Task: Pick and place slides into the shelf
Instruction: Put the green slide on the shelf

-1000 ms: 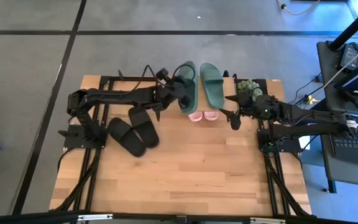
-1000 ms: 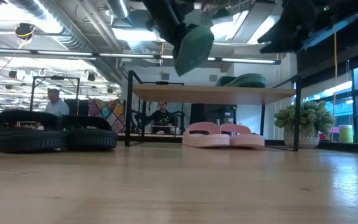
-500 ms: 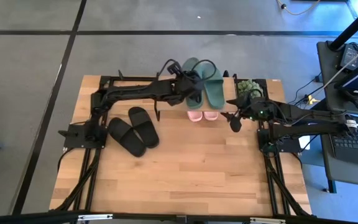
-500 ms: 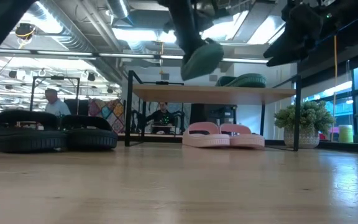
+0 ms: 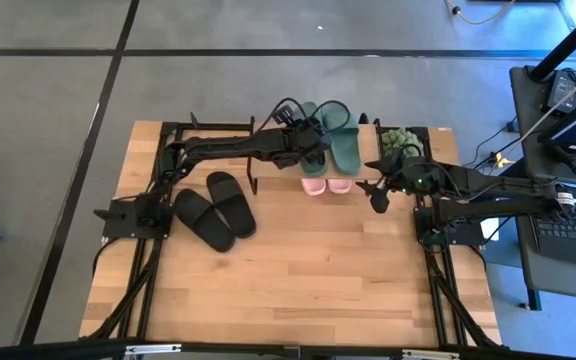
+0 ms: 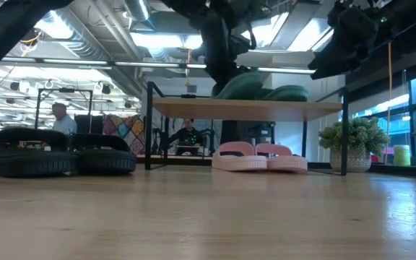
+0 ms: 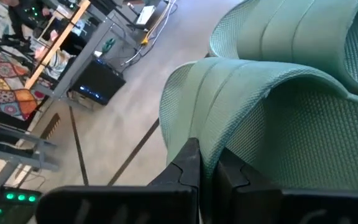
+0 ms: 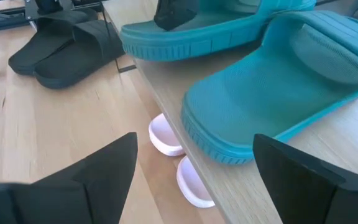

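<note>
Two dark green slides lie side by side on the shelf's top board (image 6: 248,108) (image 5: 280,172). My left gripper (image 5: 303,140) (image 6: 219,54) is shut on the left one (image 5: 313,150) (image 8: 191,34); the other green slide (image 5: 345,135) (image 8: 278,81) rests on its sole beside it. The pink pair (image 5: 326,185) (image 6: 260,157) stands on the table under the shelf. The black pair (image 5: 215,210) (image 6: 56,150) lies on the table, left of the shelf. My right gripper (image 5: 376,195) (image 8: 197,180) hovers open off the shelf's near right corner. My left gripper pinches the wide strap of the left green slide at its edge (image 7: 191,118) between its two fingers (image 7: 188,165). It comes from above, slanting in from the table's left. The slide lies flat, its sole (image 8: 185,50) on the shelf's top board as far as shows.
A small potted plant (image 5: 400,140) (image 6: 352,139) stands at the shelf's right end, close to my right arm. Black shelf legs (image 6: 150,126) frame the pink pair. Bare tabletop (image 5: 298,270) spreads toward the near edge.
My left gripper has carried the green slide a little to the right and down onto the shelf top. The slide hung tilted on edge in the air a second ago; now it lies flat beside the other green one. My right gripper sank a little.
</note>
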You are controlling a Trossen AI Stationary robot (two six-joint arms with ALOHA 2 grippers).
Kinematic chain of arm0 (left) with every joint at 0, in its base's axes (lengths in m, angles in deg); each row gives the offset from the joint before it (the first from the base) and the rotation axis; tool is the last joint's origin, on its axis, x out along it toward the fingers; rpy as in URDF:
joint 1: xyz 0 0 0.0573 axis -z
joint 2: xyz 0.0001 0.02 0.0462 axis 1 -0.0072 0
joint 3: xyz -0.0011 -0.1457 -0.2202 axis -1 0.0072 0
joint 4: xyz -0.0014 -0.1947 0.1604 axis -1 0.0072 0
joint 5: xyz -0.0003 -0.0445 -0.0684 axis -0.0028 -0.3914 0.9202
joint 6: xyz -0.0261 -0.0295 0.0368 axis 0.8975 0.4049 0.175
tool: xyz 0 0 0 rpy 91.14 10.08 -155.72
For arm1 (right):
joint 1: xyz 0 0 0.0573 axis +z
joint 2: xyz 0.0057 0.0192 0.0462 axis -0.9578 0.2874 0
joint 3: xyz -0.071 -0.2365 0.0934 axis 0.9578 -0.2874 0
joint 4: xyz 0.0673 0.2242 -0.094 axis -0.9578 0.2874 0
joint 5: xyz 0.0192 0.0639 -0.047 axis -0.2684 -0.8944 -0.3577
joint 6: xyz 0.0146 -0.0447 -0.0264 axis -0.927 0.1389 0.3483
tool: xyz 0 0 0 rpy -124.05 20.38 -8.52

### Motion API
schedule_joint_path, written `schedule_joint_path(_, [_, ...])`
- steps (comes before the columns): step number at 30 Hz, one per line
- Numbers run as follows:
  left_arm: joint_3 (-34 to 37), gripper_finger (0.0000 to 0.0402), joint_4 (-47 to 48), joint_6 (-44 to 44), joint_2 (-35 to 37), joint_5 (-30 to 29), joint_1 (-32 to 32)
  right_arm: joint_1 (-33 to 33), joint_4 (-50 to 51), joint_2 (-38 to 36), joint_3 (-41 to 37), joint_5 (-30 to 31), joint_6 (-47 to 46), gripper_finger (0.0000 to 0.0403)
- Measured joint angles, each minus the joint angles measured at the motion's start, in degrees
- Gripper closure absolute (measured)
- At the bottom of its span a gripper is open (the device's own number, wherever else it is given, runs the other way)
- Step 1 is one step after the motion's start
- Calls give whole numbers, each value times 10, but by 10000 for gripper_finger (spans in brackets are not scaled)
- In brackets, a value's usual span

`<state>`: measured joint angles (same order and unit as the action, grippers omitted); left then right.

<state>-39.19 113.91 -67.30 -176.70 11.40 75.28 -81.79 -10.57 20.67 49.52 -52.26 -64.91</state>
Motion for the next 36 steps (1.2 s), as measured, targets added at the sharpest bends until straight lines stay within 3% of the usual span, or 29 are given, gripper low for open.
schedule_joint_path(9, [0, 392, 30, 4, -3, -29, 0, 0, 12, 0, 0, 0, 0, 83])
schedule_joint_path(26, [0, 368, 27, -14, -3, 2, 5, 0, 23, 0, 0, 0, 1, 83])
schedule_joint_path(36, [1, 298, 26, -13, -3, 9, 5, 0, 24, 0, 0, 0, 1, 83])
